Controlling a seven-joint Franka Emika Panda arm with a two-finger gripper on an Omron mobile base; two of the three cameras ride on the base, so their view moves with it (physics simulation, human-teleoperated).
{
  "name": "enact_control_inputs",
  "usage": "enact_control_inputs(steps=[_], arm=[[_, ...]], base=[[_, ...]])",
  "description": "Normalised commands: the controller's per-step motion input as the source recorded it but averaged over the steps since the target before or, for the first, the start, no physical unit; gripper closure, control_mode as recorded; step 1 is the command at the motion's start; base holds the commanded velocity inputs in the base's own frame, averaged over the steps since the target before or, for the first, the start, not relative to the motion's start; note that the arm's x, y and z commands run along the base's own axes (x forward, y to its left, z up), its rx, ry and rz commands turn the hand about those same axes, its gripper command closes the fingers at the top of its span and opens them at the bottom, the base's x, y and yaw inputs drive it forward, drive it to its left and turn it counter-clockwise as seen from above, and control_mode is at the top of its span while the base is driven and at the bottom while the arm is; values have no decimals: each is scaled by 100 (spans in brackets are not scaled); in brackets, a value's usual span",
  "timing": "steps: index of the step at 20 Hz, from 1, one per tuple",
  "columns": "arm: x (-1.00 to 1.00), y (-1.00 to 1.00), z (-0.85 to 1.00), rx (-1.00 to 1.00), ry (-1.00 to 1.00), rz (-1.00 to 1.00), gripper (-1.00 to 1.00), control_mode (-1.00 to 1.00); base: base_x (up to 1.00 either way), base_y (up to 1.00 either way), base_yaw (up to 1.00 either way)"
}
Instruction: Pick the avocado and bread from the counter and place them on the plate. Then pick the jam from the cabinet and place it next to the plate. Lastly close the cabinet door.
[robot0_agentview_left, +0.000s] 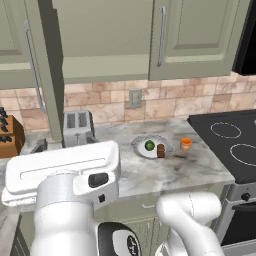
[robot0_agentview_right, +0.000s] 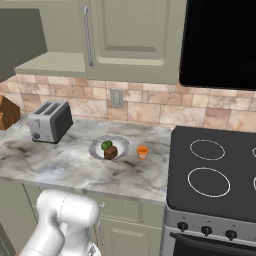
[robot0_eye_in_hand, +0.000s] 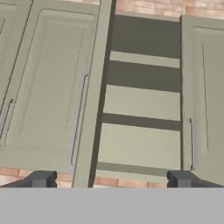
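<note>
My claw (robot0_eye_in_hand: 110, 179) gapes wide, empty, facing the matte olive panelled cabinet door (robot0_eye_in_hand: 89, 94), edge-on mid-frame, bare shelves beside.

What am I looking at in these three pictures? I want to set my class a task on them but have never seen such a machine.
It is a rendered kitchen with a white robot arm on a driving base. Two pictures come from cameras on the base, behind the arm to its left and right. The third looks along the gripper, whose open jaws hold nothing, at the cabinet with its cabinet door swung open.

On the marble counter is a plate carrying the avocado and the bread. The orange jam stands beside the plate, apart from it. A toaster stands further left, a stove to the right.
</note>
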Motion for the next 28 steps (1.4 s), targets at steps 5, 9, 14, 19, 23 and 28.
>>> enact_control_inputs(steps=[5,9,14,19,23,28], arm=[[60,26,-4,0,0,-20,-100,-100],[81,16,-2,0,0,-19,-100,-100],[75,19,-16,0,0,-18,-100,-100],[41,38,-24,2,0,-16,-100,-100],[6,61,-8,4,0,-8,-100,-100],[17,61,0,1,0,-12,-100,-100]], base=[[0,0,0],[0,0,0],[0,0,0],[0,0,0],[0,0,0],[0,0,0]])
